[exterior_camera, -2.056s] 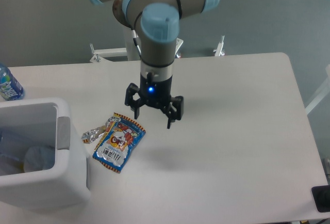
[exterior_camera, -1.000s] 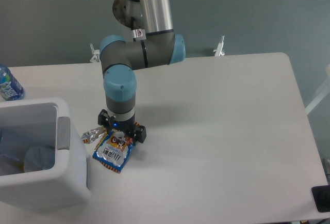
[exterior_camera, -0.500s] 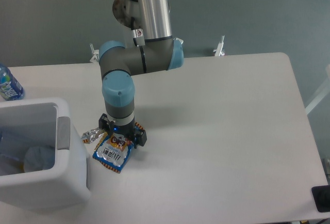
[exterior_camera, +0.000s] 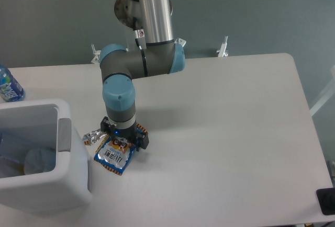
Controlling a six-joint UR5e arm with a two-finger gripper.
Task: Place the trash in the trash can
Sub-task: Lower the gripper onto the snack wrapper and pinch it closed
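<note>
One snack packet (exterior_camera: 113, 156), one silver wrapper (exterior_camera: 93, 136), one white bin (exterior_camera: 63, 185), perhaps one crushed bottle (exterior_camera: 21, 154) inside, one upright bottle (exterior_camera: 8, 86).

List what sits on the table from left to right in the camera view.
Water bottle → trash can → silver wrapper → snack packet, with the gripper down on its upper end.

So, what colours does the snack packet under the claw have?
The snack packet is mainly blue with an orange edge and a white barcode patch, seen in the fixed camera view.
</note>
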